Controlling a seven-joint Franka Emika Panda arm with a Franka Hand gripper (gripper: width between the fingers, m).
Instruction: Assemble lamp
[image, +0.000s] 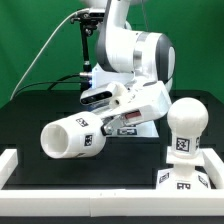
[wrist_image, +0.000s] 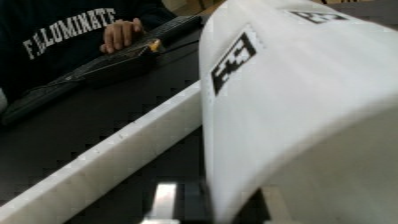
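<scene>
The white tapered lamp shade (image: 71, 139) hangs on its side above the black table, its narrow end toward the exterior view's left. My gripper (image: 104, 124) is shut on its wide end. In the wrist view the shade (wrist_image: 299, 120) fills most of the picture and its wall runs down between my fingertips (wrist_image: 166, 203); the gripper (wrist_image: 217, 205) shows at the edge. The ball-headed bulb (image: 186, 124) stands upright on the flat square base (image: 186, 181) at the exterior view's right, apart from the shade.
A white rail (image: 22, 158) borders the table's near side and also shows in the wrist view (wrist_image: 107, 150). The marker board (image: 138, 129) lies behind my gripper. A person in a dark shirt (wrist_image: 63, 45) sits beyond the table.
</scene>
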